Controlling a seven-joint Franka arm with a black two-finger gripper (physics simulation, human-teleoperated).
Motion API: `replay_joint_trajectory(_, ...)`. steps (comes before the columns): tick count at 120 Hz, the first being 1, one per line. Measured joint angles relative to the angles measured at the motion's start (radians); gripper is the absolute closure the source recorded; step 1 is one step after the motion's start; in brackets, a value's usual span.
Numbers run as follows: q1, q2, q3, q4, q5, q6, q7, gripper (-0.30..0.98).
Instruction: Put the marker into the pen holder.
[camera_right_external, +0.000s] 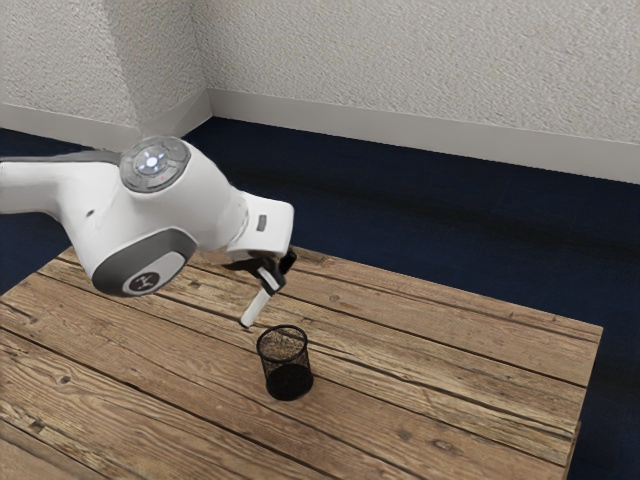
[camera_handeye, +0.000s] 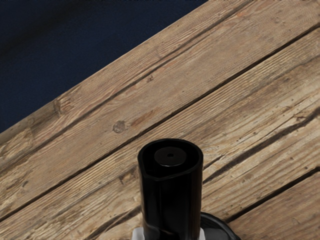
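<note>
- Gripping the marker (camera_right_external: 257, 307), the pincer (camera_right_external: 272, 276) stands narrow around it, its black fingers (camera_right_external: 288, 262) meeting the marker from two sides.
- The marker slants down out of the pincer, its white part uppermost near the fingers and its white lower end leaning toward the exterior view's left, tilted rather than upright.
- In the wrist view the marker's black end (camera_handeye: 170, 156) points up toward the hand, a round, hollow-looking end with a small disc set inside it.
- Below the pincer, and slightly toward the exterior view's right of it, the pen holder (camera_right_external: 286, 362) stands upright on the tabletop (camera_right_external: 450, 370): a round black mesh cup with an open top and a dark base.
- The marker is outside the pen holder; its lower end hangs near the rim, on the exterior view's left side of it.
- In the wrist view a curved dark piece of the pen holder's rim peeks out just beside the marker, the rest hidden behind it.
- The tabletop under the pincer is of worn brown planks with dark seams and knots.
- The white arm (camera_right_external: 160, 215) reaches to the pincer from the exterior view's left, over the tabletop.
- Beyond the pincer, past the tabletop's edge, lie a dark blue floor (camera_right_external: 430, 240) and a pale textured wall (camera_right_external: 420, 60).
</note>
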Motion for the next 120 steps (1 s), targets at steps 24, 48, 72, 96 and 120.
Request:
replay_joint_trajectory(24,0.005,0.005,-0.066,-0.025,0.000,0.038,-0.136,0.79)
replay_joint_trajectory(48,0.046,0.098,-0.068,-0.018,0.062,0.103,-0.232,0.79)
replay_joint_trajectory(72,0.079,0.143,-0.068,-0.015,0.136,0.153,-0.297,0.79)
replay_joint_trajectory(96,0.101,0.196,-0.069,-0.002,0.183,0.190,-0.340,0.79)
replay_joint_trajectory(120,0.104,0.211,-0.069,0.006,0.210,0.203,-0.371,0.79)
